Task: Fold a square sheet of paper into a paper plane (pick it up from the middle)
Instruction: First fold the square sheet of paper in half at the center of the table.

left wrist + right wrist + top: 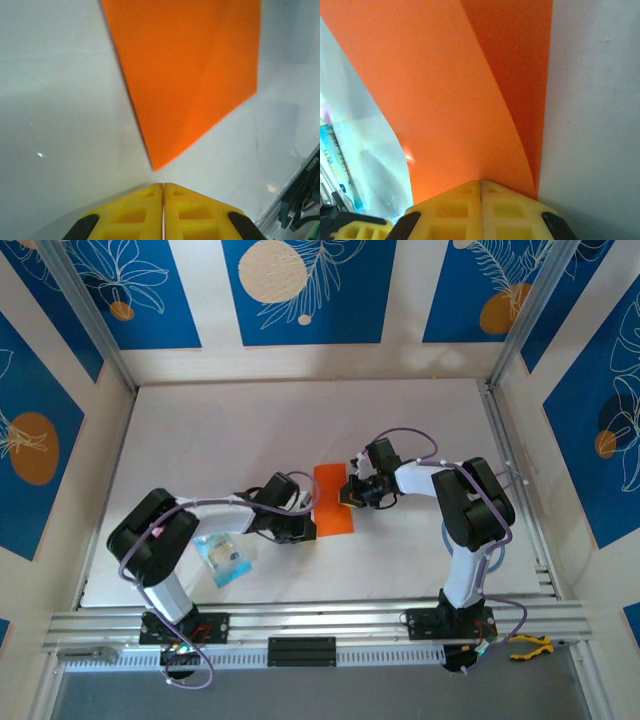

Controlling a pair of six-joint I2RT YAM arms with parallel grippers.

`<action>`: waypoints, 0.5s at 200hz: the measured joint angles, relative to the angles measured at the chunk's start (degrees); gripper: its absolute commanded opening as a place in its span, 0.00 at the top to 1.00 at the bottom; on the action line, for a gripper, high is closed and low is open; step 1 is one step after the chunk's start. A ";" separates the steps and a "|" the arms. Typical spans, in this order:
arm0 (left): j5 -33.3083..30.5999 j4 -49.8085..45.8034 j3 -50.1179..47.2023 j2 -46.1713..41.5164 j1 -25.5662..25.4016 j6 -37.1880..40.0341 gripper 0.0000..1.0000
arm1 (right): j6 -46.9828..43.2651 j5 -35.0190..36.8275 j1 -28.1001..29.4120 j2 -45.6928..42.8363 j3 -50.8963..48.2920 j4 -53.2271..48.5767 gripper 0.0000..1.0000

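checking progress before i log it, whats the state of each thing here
orange paper: folded double, top layer bowed up
left tool: shut, just short of the paper's corner
right tool: shut, tips at the paper's edge
plastic packet: lying loose, untouched

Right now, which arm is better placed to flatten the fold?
Right. The right jaws, shut, touch the orange paper beside the curled fold; the left jaws, shut, sit short of its corner.
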 measured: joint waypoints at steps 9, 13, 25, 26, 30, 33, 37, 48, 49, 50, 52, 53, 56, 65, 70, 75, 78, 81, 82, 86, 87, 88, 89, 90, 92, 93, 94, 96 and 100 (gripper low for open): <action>-0.44 -0.79 0.04 -1.20 -0.07 0.46 0.87 | -0.22 0.02 0.00 0.00 0.07 -0.15 1.00; -0.85 -1.22 0.17 -1.75 -0.07 0.81 0.87 | -0.37 0.02 0.00 0.00 0.15 -0.31 1.00; -2.08 -2.54 1.18 -2.49 0.13 1.29 0.88 | -0.94 0.04 0.00 0.04 0.48 -0.96 1.00; -2.19 -2.69 1.29 -2.49 0.17 1.38 0.88 | -1.05 0.04 -0.02 0.04 0.52 -1.05 1.00; -2.62 -3.04 1.92 -2.47 0.37 1.44 0.88 | -1.18 0.02 -0.07 0.07 0.63 -1.25 1.00; -2.91 -3.37 2.43 -2.32 0.68 1.64 0.88 | -1.42 0.02 -0.07 0.11 0.76 -1.49 1.00; -3.04 -3.69 3.10 -2.16 0.85 1.77 0.88 | -1.68 0.00 -0.07 0.20 0.96 -1.70 1.00; -3.10 -3.87 5.09 -1.29 1.99 1.95 0.88 | -2.27 -0.20 -0.11 0.63 1.75 -2.73 1.00; -3.10 -3.82 5.20 -1.22 2.08 1.97 0.88 | -2.34 -0.20 -0.11 0.68 1.81 -2.82 1.00; -3.10 -3.72 5.35 -1.11 2.19 1.95 0.88 | -2.40 -0.22 -0.11 0.72 1.88 -2.89 1.00; -3.02 -3.54 5.73 -0.79 2.58 1.92 0.88 | -2.51 -0.28 -0.11 0.83 2.05 -3.13 1.00; -2.95 -3.45 5.84 -0.70 2.71 1.90 0.88 | -2.56 -0.33 -0.11 0.85 2.12 -3.21 1.00; -2.84 -3.08 6.29 -0.35 3.15 1.88 0.88 | -2.73 -0.39 -0.11 0.96 2.32 -3.52 1.00; -2.25 -1.55 7.56 1.14 4.79 1.42 0.88 | -3.21 -0.55 -0.11 1.31 2.95 -4.39 1.00; -1.88 -0.85 8.39 2.21 5.77 1.01 0.88 | -3.45 -0.63 -0.11 1.53 3.32 -4.90 1.00; -1.55 -0.55 9.22 3.26 6.60 0.63 0.88 | -3.58 -0.68 -0.09 1.64 3.58 -5.31 1.00; -1.42 -0.35 9.79 3.98 7.02 0.57 0.89 | -3.74 -0.72 -0.09 1.73 3.74 -5.57 1.00; -1.25 -0.20 10.43 4.72 7.45 0.33 0.89 | -3.89 -0.74 -0.04 1.81 3.85 -5.75 1.00; -1.22 -0.09 10.73 5.09 7.67 0.28 0.89 | -3.91 -0.76 -0.04 1.84 3.89 -5.77 1.00; -1.20 0.20 11.50 6.08 8.11 0.20 0.89 | -4.04 -0.85 -0.04 1.95 4.11 -6.05 1.00; -1.18 0.22 11.63 6.27 8.17 0.20 0.89 | -4.11 -0.85 -0.04 1.97 4.13 -6.12 1.00; -1.18 0.24 11.96 6.62 8.28 0.20 0.89 | -4.13 -0.87 -0.04 1.97 4.17 -6.19 1.00; -1.18 0.28 12.11 6.78 8.35 0.15 0.89 | -4.15 -0.85 -0.04 1.99 4.20 -6.21 1.00; -1.18 0.37 12.28 6.97 8.39 0.13 0.88 | -4.15 -0.90 -0.04 2.01 4.22 -6.25 1.00; -1.20 0.42 12.72 7.58 8.61 0.15 0.89 | -4.28 -0.92 -0.04 2.05 4.28 -6.36 1.00; -1.20 0.44 12.87 7.76 8.70 0.13 0.88 | -4.35 -0.94 -0.04 2.05 4.31 -6.43 1.00; -1.20 0.44 13.05 7.93 8.79 0.13 0.89 | -4.33 -0.96 -0.04 2.08 4.33 -6.45 1.00; -1.20 0.44 13.51 8.39 8.98 0.07 0.88 | -4.35 -1.03 -0.04 2.14 4.39 -6.54 1.00; -1.20 0.57 14.25 9.25 9.27 0.00 0.88 | -4.48 -1.07 -0.04 2.23 4.52 -6.71 1.00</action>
